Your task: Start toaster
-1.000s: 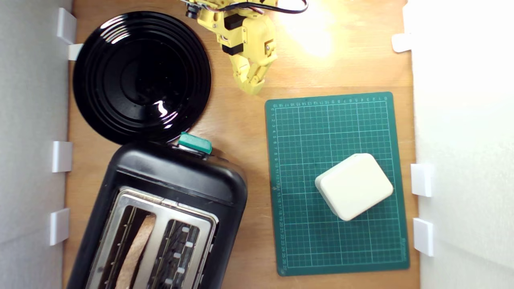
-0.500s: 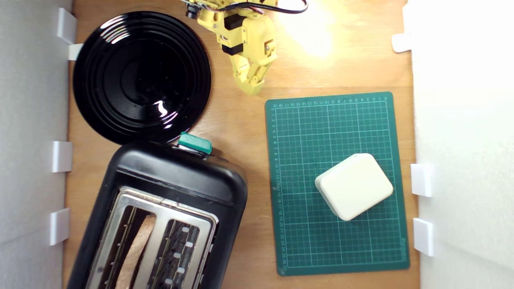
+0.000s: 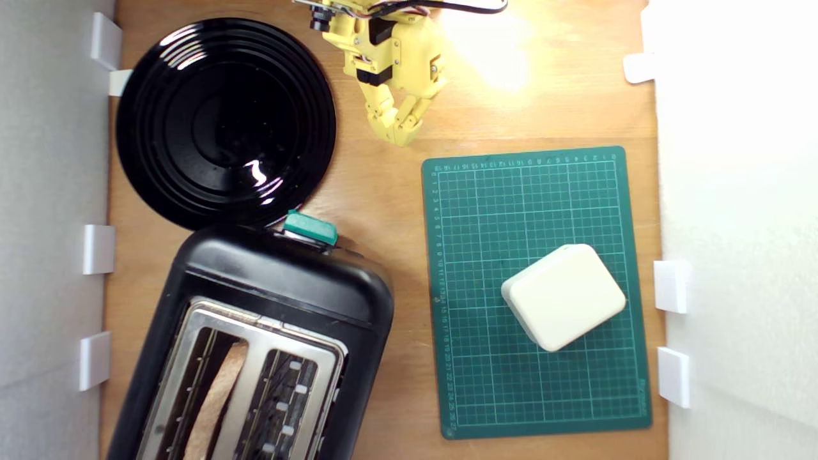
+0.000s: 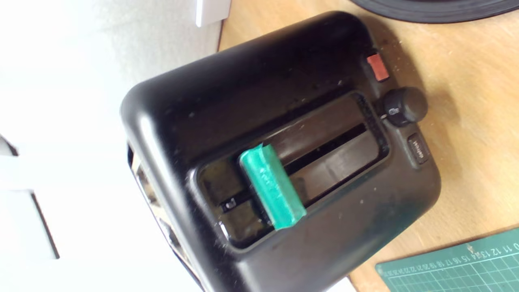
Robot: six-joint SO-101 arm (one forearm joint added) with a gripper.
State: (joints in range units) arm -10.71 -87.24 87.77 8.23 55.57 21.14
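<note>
The black toaster (image 3: 281,281) with a silver top plate stands at the lower left of the exterior view, with a brown slice (image 3: 217,396) in one slot. Its teal lever (image 3: 310,228) sits at the end facing the plate. The wrist view faces that end of the toaster (image 4: 243,89): the teal lever (image 4: 271,186) is near one end of its slot, with a black dial (image 4: 403,106) and a red button (image 4: 378,67) beside it. My yellow gripper (image 3: 399,135) hangs near the top centre, fingertips together, well apart from the lever. It holds nothing.
A round black plate (image 3: 223,121) lies at the upper left, touching the toaster's end. A green cutting mat (image 3: 498,204) on the exterior view's right carries a white box (image 3: 562,297). White walls with small brackets border both sides.
The gripper has shifted slightly toward the exterior view's top and turned a little. The toaster, lever, plate and box have not moved.
</note>
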